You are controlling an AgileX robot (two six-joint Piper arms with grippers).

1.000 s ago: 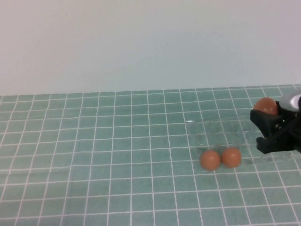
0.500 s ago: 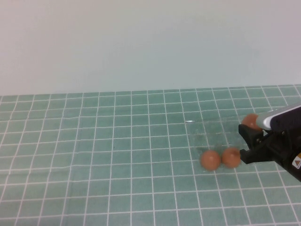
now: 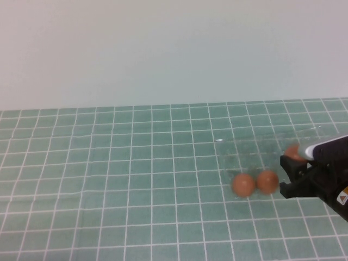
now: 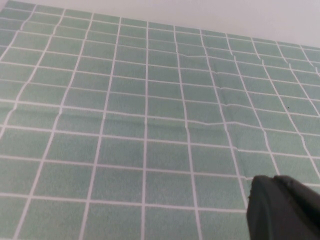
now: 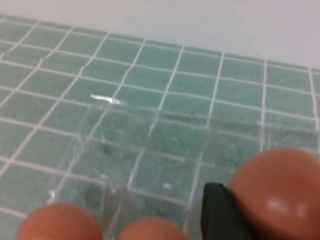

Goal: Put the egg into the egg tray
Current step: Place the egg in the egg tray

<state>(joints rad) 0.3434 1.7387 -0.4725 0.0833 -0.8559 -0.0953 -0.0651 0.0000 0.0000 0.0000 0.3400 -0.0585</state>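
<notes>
My right gripper (image 3: 289, 165) is shut on the egg (image 3: 294, 151), an orange-brown oval, and holds it low over the right end of the clear egg tray (image 3: 239, 155). In the right wrist view the egg (image 5: 277, 192) sits against one black finger (image 5: 220, 215), above the tray's glinting cups (image 5: 150, 135). Two like eggs (image 3: 243, 185) (image 3: 267, 181) sit side by side in the tray's near row, just left of the gripper. My left gripper (image 4: 270, 187) shows only in the left wrist view, tips together and empty, above bare mat.
A green mat with a white grid (image 3: 109, 179) covers the table, with a slight crease on the left. A plain pale wall (image 3: 163, 49) stands behind it.
My right gripper has come down and leftward with the egg, from above the tray's far right to close beside the two eggs in the tray. The left arm has not moved.
</notes>
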